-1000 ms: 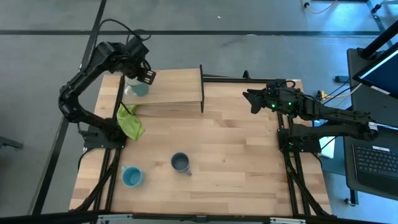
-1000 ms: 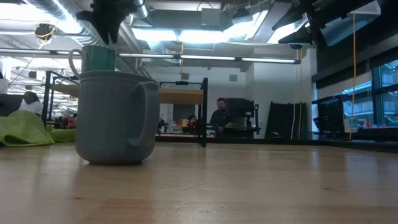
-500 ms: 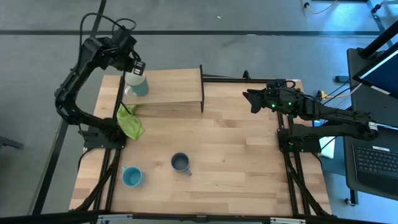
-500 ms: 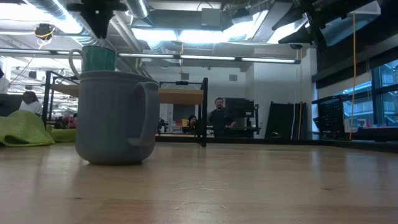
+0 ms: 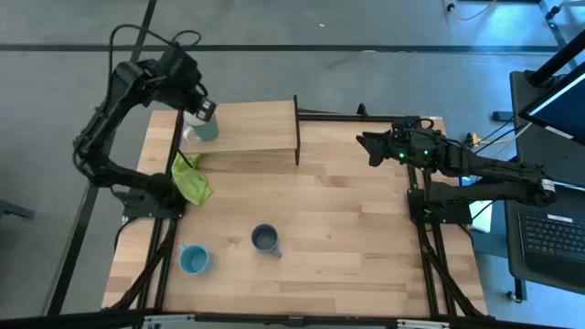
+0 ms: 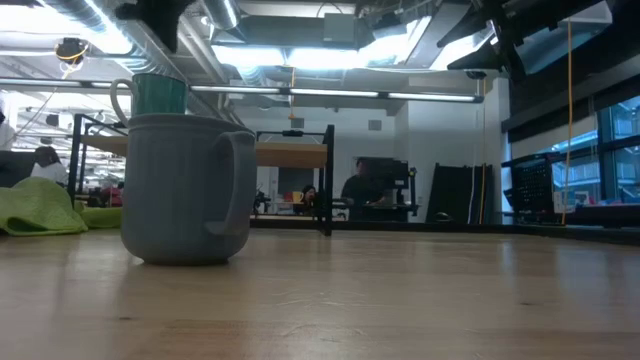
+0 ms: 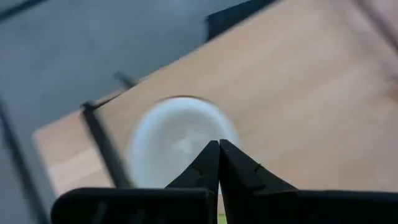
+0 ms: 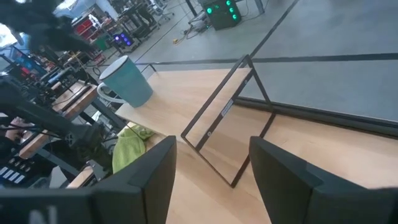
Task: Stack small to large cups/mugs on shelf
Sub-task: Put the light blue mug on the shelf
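Note:
The pale green mug (image 5: 202, 132), white inside (image 7: 180, 138), stands upright on the shelf (image 5: 251, 128) near its left end; the low view shows it as a green mug (image 6: 158, 93) behind the grey one. My left gripper (image 7: 219, 147) hangs shut just above it, touching nothing. The dark grey-blue mug (image 5: 266, 239) and the light blue mug (image 5: 193, 260) stand on the tabletop near the front. My right gripper (image 8: 211, 180) waits open at the table's right side (image 5: 367, 146).
A lime-green cloth (image 5: 190, 179) lies on the table just in front of the shelf's left end. The shelf's black end support (image 5: 296, 128) stands upright at its right end. Bare tabletop (image 5: 356, 238) spreads between the mugs and the right arm.
My left gripper has risen from the pale green mug, drawn slightly toward the far left, and its fingers have shut with nothing between them. The mug has stayed upright on the shelf.

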Controlling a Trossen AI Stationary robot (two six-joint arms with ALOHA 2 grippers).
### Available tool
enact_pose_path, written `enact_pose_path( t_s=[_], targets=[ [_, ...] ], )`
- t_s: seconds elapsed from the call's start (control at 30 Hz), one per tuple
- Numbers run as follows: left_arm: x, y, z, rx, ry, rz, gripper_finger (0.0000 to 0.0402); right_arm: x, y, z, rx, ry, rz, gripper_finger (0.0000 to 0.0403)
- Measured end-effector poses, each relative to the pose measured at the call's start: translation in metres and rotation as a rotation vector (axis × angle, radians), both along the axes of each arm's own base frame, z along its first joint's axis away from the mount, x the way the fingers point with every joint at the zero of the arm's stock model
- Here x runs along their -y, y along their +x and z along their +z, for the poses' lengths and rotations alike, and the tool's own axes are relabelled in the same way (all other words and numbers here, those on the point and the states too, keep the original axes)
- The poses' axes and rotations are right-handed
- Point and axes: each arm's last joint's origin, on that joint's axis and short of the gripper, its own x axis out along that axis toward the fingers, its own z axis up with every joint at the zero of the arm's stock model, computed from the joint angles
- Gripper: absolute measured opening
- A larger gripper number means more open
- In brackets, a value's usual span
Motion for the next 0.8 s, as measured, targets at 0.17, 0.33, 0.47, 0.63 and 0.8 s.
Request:
enact_pose_path(
  t_s=[0.17, 0.33, 0.47, 0.63, 0.8],
  targets=[
    [0.034, 0.033, 0.002, 0.017, 0.043, -0.249, 0.0003, -0.001, 0.004, 0.002, 0.021, -0.007, 0.074, 0.0204],
    [0.072, 0.065, 0.0, 0.016, 0.067, -0.513, 0.0017, -0.005, 0.021, 0.005, 0.097, 0.0, 0.23, 0.0204],
    [0.101, 0.085, -0.006, -0.007, 0.055, -0.649, 0.0028, -0.01, 0.036, 0.002, 0.113, 0.001, 0.278, 0.0204],
    [0.134, 0.091, -0.025, -0.155, 0.005, -0.734, 0.0037, -0.018, 0.049, -0.007, 0.087, 0.039, 0.319, 0.0204],
    [0.165, 0.087, -0.047, -0.168, -0.048, -0.807, 0.004, -0.024, 0.052, -0.006, 0.109, 0.06, 0.344, 0.0204]
  ],
)
